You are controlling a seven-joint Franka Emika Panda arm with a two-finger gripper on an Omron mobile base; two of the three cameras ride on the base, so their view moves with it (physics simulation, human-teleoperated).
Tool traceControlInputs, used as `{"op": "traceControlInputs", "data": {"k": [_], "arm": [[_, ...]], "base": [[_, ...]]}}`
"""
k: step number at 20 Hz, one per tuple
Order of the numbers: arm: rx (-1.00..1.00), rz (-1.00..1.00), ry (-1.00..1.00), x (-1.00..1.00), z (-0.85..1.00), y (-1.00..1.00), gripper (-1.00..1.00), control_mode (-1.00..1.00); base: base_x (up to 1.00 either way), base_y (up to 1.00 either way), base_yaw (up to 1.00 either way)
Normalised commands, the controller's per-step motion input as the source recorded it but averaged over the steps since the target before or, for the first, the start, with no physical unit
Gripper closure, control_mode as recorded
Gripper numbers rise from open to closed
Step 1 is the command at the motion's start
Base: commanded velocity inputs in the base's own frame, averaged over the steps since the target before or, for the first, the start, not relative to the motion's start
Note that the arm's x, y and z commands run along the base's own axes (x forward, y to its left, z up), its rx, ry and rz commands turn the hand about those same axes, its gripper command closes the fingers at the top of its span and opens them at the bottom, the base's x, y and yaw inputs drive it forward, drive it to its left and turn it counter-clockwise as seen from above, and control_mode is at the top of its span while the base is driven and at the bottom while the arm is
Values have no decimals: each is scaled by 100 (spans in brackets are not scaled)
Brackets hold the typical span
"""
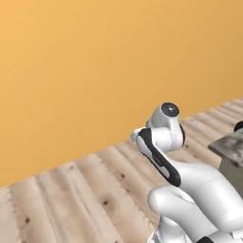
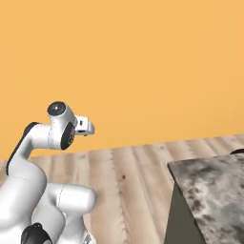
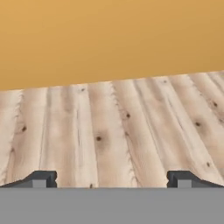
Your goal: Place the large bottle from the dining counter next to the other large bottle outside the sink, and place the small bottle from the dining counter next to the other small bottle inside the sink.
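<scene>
My gripper (image 3: 111,180) is open, its two dark fingertips (image 3: 43,179) set wide apart with nothing between them, looking over bare wooden floor toward an orange wall. A corner of the dining counter (image 2: 214,190), mottled grey-brown stone on a green base, shows at the lower right of the right base view and at the right edge (image 1: 232,144) of the left base view. My folded arm (image 1: 163,142) stands to its left, apart from it. The bottles and the sink are out of view.
An orange wall (image 2: 143,62) closes the scene behind a light plank floor (image 1: 85,199). A small dark shape (image 2: 237,151) shows at the counter's far edge; I cannot tell what it is.
</scene>
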Motion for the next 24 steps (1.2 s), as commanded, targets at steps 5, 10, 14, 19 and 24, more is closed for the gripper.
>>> {"op": "traceControlInputs", "data": {"k": [5, 10, 14, 19, 24], "arm": [[0, 0, 0, 0, 0, 0, -100, 100], [0, 0, 0, 0, 0, 0, -100, 100], [0, 0, 0, 0, 0, 0, -100, 100], [0, 0, 0, 0, 0, 0, -100, 100], [0, 0, 0, 0, 0, 0, -100, 100]], "base": [[100, 67, -50], [100, 66, -51], [100, 54, -50], [100, 47, -47], [100, 7, -37]]}}
